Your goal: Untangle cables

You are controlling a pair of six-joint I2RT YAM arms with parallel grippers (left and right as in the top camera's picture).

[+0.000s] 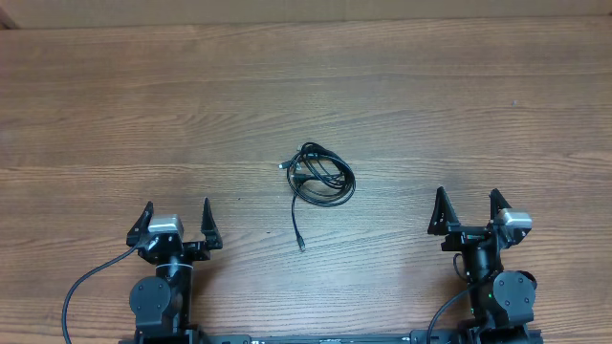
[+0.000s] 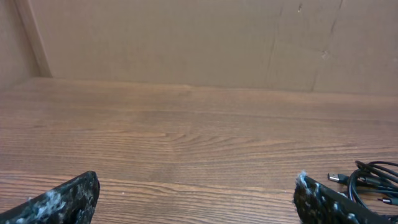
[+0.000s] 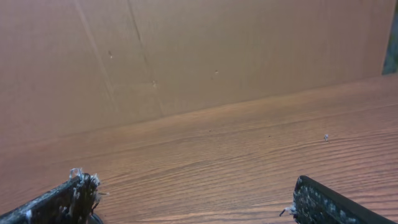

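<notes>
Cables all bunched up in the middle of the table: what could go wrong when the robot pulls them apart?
1. The cables are thin and lie flat on the table, so the open left gripper or right gripper might slip off or scrape wood.
2. Pulling only the loose tail could tighten the coil or drag the whole bundle.
3. The right wrist view shows no cable, so that arm may aim poorly.

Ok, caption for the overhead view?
Tangled thin black cables on brown wooden table, untouched, between open left gripper and open right gripper.
</notes>
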